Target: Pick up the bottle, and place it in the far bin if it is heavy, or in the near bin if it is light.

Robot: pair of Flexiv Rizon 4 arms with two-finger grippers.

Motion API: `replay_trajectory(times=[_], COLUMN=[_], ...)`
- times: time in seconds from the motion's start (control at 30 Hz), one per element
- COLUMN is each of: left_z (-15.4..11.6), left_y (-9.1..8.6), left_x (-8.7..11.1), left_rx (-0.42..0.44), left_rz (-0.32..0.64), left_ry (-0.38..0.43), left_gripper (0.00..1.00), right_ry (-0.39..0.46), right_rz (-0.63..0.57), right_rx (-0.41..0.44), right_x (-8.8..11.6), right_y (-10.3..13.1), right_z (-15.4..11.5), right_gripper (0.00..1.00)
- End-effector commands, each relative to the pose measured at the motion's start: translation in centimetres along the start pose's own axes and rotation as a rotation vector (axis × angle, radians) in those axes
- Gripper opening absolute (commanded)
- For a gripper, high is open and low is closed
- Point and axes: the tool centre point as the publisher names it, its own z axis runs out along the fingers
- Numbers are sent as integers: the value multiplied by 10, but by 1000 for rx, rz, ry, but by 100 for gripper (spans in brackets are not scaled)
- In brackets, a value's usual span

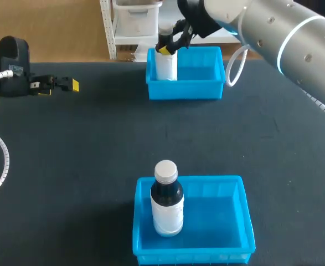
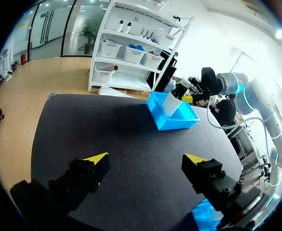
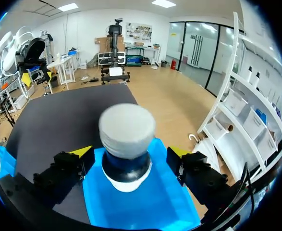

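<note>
Two bottles, two blue bins, two grippers. The far bottle stands upright in the far bin, cap up. The right gripper straddles its neck, fingers spread clear of it and leaving its cap visible in the head view. The near bottle stands upright in the near bin. The left gripper is released
</note>
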Motion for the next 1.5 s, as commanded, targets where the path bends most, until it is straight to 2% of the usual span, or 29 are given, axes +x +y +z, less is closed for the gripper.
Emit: replay_trajectory(times=[0.03,0.27,0.43,0.57,0.73,1.1,1.5], left_z=[0,0,0,0,0,0,0], left_y=[0,0,0,0,0,0,0], left_x=[0,0,0,0,0,0,0], left_rx=[0,0,0,0,0,0,0], left_rz=[0,0,0,0,0,0,0], left_ry=[0,0,0,0,0,0,0], left_gripper=[100,100,100,100,100,100,100], right_ry=[24,40,24,0,-16,11,100], right_rz=[59,153,181,180,181,177,203], right_rx=[-346,-197,-109,-32,28,149,306], right_x=[15,47,58,63,70,92,99], right_y=[-14,-16,-10,2,23,83,134], right_z=[-35,-108,-151,-184,-211,-244,-236], right_gripper=[100,100,100,100,100,100,100])
